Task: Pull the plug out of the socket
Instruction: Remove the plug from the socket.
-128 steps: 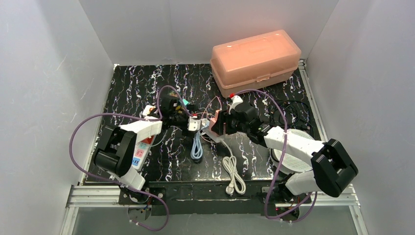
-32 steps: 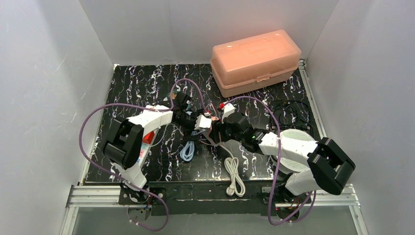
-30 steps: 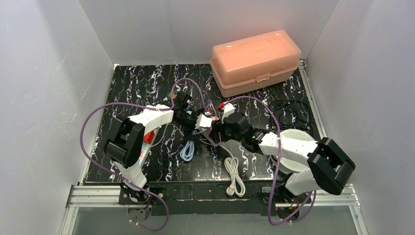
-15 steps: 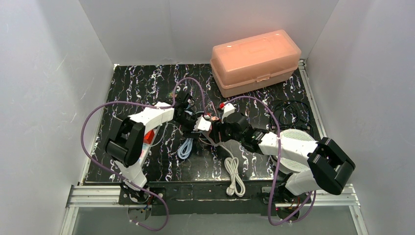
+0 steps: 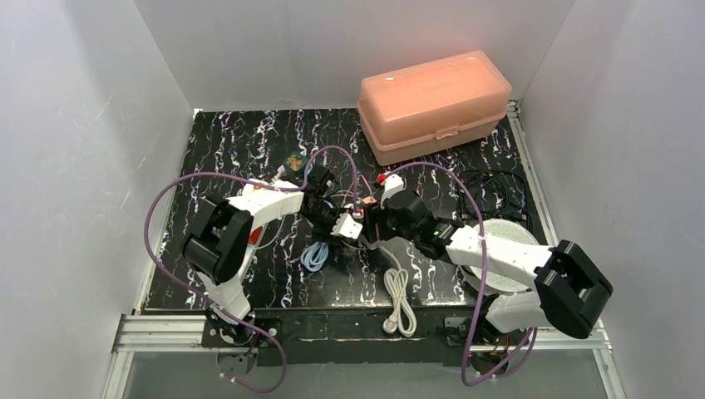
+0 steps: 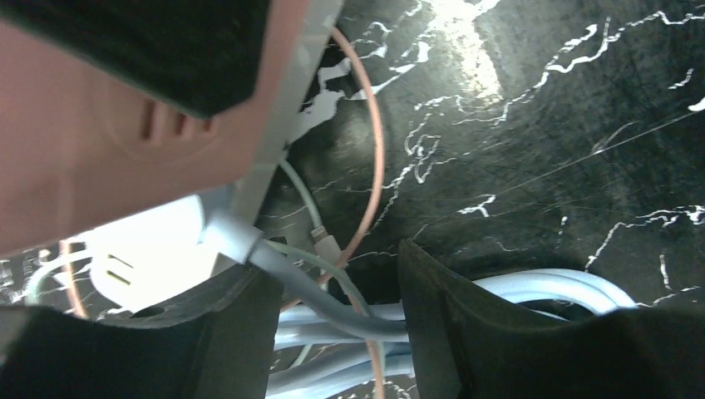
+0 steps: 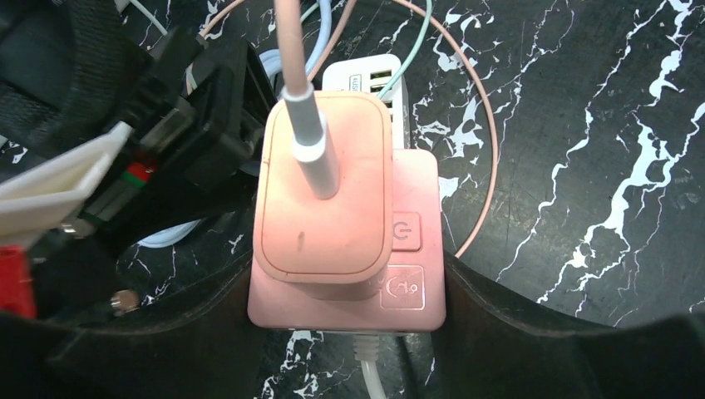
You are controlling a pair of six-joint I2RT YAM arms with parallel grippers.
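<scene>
A few seconds back the left arm was already reaching in towards the centre of the bench [image 5: 233,150]; it now reaches slightly further in. Left end effector [image 6: 337,278]: fingers narrowing over the last second but apart, straddling the pale blue cable [image 6: 515,291] just below the pink block, with nothing visibly gripped. Plug [image 7: 322,187]: pink, with a cable leaving its back; seated fully on the socket [image 7: 407,291] at mid-bench, no gap showing between them. Right end effector [image 7: 345,291]: clamped on the socket's two sides, unchanged over the last second. Judgement: the socket is braced. The pulling grasp is only forming, and seems to be around the cables, not the plug body. Extraction not yet begun.
</scene>
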